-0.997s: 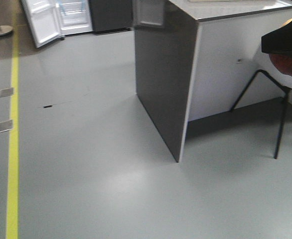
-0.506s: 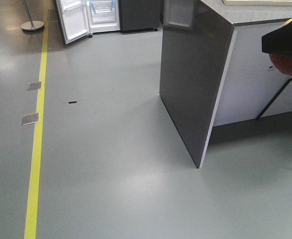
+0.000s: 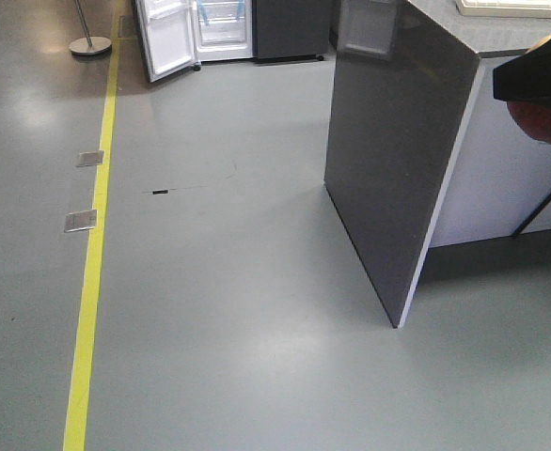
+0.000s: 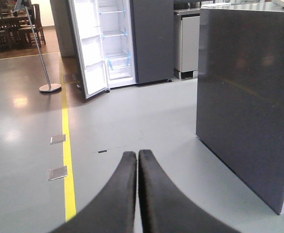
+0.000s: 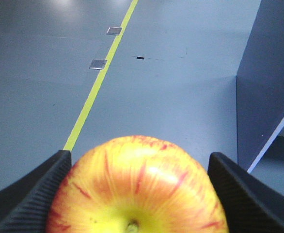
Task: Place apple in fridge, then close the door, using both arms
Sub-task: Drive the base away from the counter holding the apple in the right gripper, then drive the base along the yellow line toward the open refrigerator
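Observation:
A red and yellow streaked apple (image 5: 137, 189) fills the bottom of the right wrist view, and my right gripper (image 5: 139, 156) is shut on it with a ribbed finger on each side. In the front view the apple (image 3: 544, 124) shows as a red patch under black gripper parts at the right edge. My left gripper (image 4: 137, 154) is shut and empty, held above the floor. The dark grey fridge (image 4: 151, 39) stands far ahead. Its door (image 4: 91, 43) hangs open, with the white lining and blue tape strips in sight. Both also appear small at the front view's top: fridge (image 3: 290, 23), door (image 3: 167, 38).
A tall dark grey counter end panel (image 3: 398, 160) stands close on the right, beyond the apple arm. A yellow floor line (image 3: 92, 254) runs toward the fridge, with two metal floor plates (image 3: 80, 221) beside it. A pole stand (image 4: 49, 87) is left of the door.
The whole floor scene has slid to the right in the front view, so the fridge and the counter panel sit further right. The apple stays in the right gripper.

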You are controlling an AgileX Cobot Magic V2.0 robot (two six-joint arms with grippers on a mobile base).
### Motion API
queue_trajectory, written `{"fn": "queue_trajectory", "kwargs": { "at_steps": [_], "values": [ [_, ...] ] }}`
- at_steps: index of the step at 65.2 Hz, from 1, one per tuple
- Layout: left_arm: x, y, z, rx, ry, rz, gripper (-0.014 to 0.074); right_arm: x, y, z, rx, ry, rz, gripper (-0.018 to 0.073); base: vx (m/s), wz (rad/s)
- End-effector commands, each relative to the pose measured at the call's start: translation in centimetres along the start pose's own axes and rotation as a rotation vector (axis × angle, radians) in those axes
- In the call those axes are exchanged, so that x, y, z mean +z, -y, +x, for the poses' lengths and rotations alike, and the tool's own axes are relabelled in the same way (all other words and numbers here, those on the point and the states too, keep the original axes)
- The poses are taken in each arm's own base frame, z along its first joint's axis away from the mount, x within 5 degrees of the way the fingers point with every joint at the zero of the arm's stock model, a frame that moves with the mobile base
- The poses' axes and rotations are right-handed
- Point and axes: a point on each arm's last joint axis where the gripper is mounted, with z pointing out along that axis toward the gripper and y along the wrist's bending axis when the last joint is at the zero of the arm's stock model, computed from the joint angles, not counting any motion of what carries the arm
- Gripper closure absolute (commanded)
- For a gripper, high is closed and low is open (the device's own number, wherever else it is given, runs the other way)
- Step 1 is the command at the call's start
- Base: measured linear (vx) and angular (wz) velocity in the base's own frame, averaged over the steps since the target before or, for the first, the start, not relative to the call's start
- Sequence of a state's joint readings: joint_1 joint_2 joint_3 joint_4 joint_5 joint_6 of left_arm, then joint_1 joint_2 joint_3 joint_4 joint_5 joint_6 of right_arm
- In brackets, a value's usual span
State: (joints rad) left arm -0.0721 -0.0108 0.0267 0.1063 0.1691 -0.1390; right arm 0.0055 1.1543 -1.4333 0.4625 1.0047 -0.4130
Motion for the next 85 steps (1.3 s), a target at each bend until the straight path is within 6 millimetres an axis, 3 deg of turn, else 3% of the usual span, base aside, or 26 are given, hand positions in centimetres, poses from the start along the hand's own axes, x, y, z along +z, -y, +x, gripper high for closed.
{"fn": "queue_trajectory", "kwargs": {
  "at_steps": [1, 85],
  "values": [
    [-0.04, 0.07, -0.21, -0.007, 0.072, 0.010, 0.0604, -1.44, -0.32, -1.28, -0.009, 0.115, 0.017, 0.0381, 0.05, 0.10],
    [-0.04, 0.07, -0.21, -0.007, 0.072, 0.010, 0.0604, -1.44, -0.32, -1.28, -0.009, 0.115, 0.017, 0.0381, 0.09, 0.07]
  ]
}}
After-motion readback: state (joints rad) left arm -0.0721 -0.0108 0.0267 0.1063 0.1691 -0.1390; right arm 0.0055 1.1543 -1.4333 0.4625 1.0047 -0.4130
